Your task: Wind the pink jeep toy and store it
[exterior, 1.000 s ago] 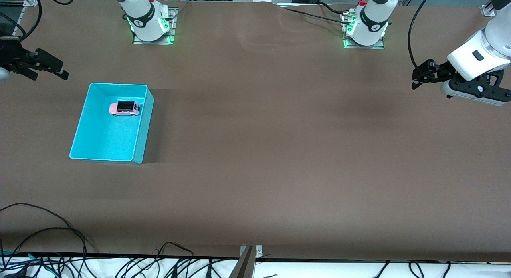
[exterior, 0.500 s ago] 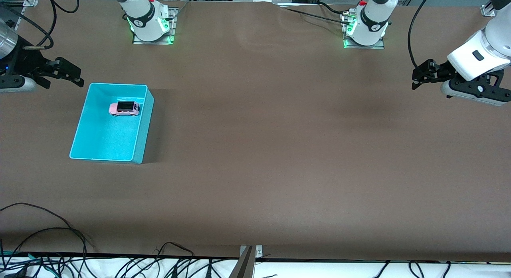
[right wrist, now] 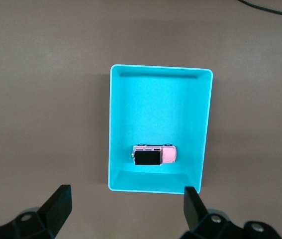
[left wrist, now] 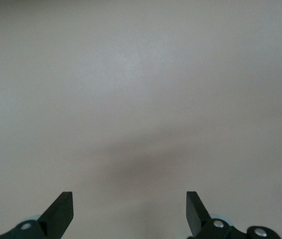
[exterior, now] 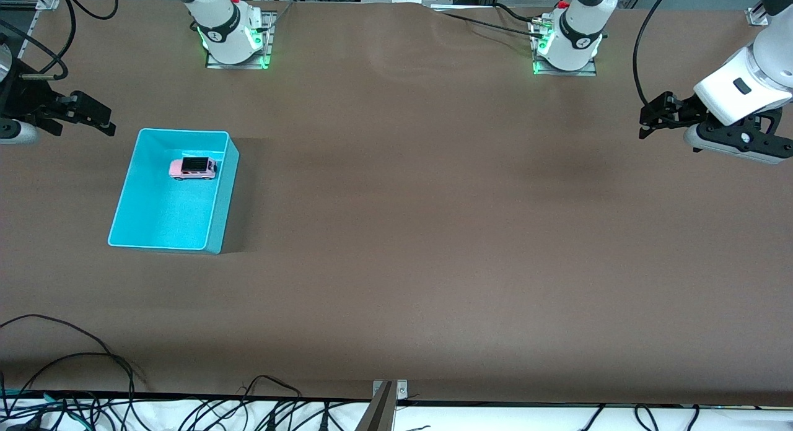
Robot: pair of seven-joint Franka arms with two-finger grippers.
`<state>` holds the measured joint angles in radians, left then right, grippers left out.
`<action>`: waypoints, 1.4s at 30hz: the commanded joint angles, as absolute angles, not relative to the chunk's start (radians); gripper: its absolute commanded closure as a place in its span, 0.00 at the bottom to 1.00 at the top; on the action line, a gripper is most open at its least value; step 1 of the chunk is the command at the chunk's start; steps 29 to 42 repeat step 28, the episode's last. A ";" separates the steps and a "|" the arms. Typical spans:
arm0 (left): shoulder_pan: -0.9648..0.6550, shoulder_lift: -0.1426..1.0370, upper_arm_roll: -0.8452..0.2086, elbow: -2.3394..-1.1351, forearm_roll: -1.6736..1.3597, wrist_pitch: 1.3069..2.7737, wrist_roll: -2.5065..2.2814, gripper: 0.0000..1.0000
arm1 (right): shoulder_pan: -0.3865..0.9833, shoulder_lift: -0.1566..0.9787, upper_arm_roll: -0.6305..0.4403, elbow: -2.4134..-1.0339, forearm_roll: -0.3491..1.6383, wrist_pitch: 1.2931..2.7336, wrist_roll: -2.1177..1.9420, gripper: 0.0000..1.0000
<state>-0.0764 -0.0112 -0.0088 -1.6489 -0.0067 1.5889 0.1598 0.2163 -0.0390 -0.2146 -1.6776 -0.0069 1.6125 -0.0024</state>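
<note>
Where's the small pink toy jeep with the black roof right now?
The pink toy jeep sits inside the turquoise plastic bin at the right arm's end of the table, in the part of the bin farther from the front camera; no gripper touches it.

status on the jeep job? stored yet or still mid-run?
Looks stored: the pink jeep toy sits inside the turquoise bin, in the end farther from the front camera. Nothing in hand: the right claw is open and empty, up beside the bin; the left claw waits open at its own end. Winding can't be verified. Nothing visibly left.
</note>
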 commanded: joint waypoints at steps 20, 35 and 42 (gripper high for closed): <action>-0.081 -0.014 -0.002 -1.629 -0.014 1.565 0.179 0.00 | 0.040 -0.029 -0.038 -1.654 -0.017 1.582 -0.009 0.00; -0.080 -0.014 -0.002 -1.629 -0.014 1.565 0.179 0.00 | 0.040 -0.029 -0.038 -1.654 -0.017 1.574 -0.009 0.00; -0.080 -0.014 -0.002 -1.629 -0.014 1.565 0.179 0.00 | 0.040 -0.029 -0.038 -1.654 -0.017 1.574 -0.009 0.00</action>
